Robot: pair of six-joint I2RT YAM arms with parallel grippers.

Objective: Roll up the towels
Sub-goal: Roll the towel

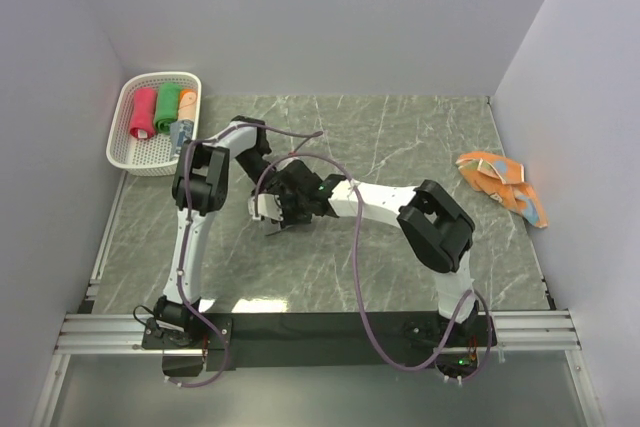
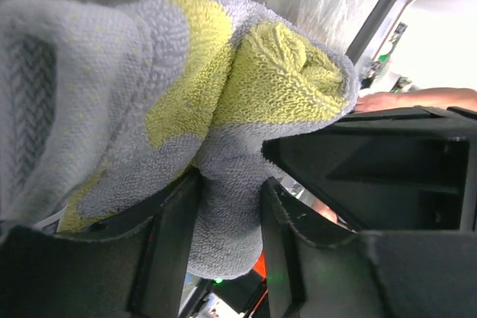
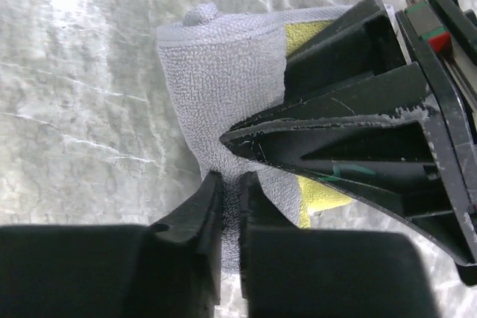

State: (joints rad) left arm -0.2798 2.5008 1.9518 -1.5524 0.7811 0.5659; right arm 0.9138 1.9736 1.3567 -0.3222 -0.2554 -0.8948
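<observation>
I am holding grey-and-yellow towel [image 2: 246, 87] in middle of table [image 1: 400, 137], folded. My left gripper [image 2: 231, 184] is pinching thick fold of it. My right gripper [image 3: 229, 178] is squeezing thin edge, fingers almost touching. Rolled towels [image 1: 165, 107] are sitting in white basket [image 1: 118, 142], far left corner. Crumpled orange towel [image 1: 500, 185] is lying far right.

Six towels [image 1: 505, 185], one white basket [image 1: 125, 152], two robot arms [image 1: 380, 199]
</observation>
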